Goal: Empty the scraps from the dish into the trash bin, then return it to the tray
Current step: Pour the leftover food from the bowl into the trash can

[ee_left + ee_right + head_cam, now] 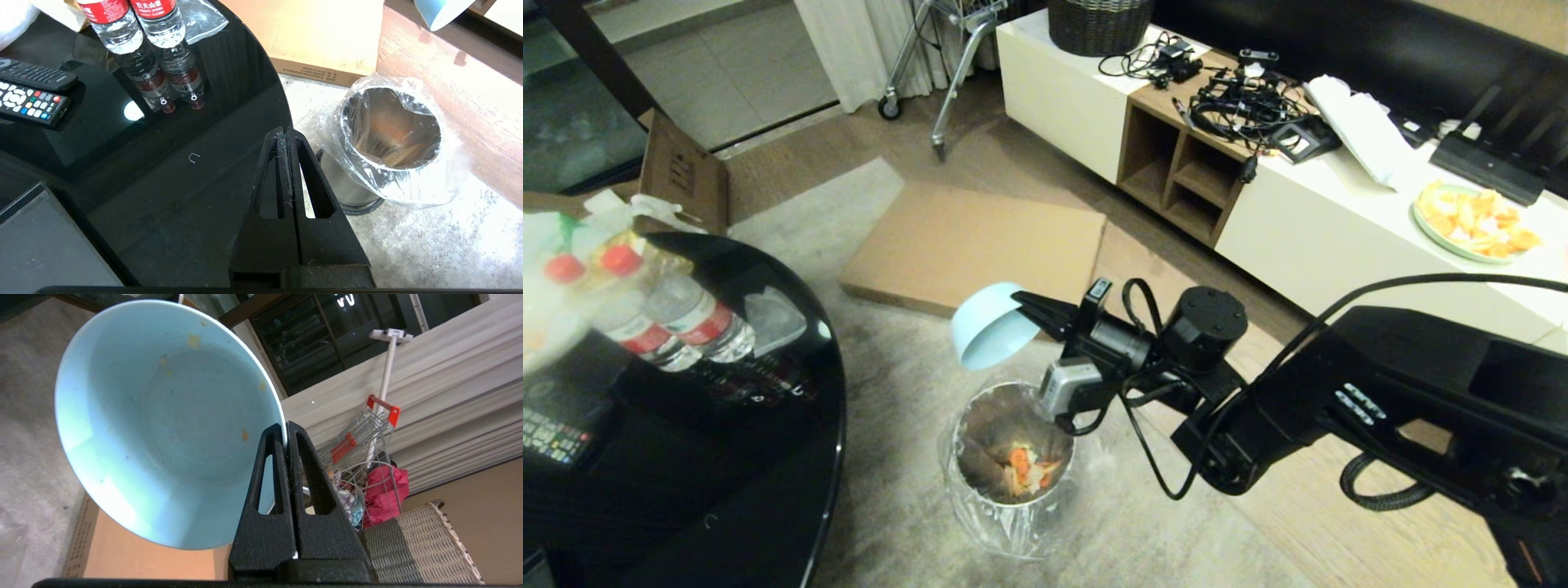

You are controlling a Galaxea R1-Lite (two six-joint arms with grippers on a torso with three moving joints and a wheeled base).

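With the right gripper (1023, 304) clamped on the rim of the tipped, empty dish (990, 325) above the bin (1011, 445) holding the scraps (1023, 467), dumping looks done; next: level it, carry to tray.

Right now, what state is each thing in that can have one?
dish: tipped on edge above the bin, emptied but for small smears
right claw: shut on the dish's rim
left claw: shut, empty, over the black table's edge
trash bin: upright, lined, open
scraps: in the bin's bottom
water bottles: upright, red-capped, on the black table
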